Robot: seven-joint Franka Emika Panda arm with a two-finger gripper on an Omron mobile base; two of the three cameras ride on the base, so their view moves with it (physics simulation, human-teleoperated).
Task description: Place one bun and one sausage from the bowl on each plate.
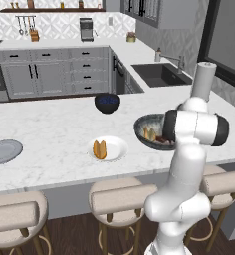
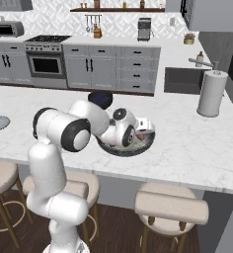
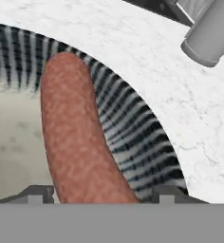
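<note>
My gripper reaches down into the wide dark-grey bowl on the counter's right side. Its two fingertips stand open on either side of a reddish-brown sausage that lies against the bowl's striped wall. In the right base view the hand sits low over the bowl. A golden bun rests in the bowl, partly behind my arm. Another bun lies on the white plate left of the bowl. The grey-blue plate sits bare at the far left.
A smaller dark-blue bowl stands behind the white plate. A paper towel roll stands to the right, near the sink. Stools line the counter's front edge.
</note>
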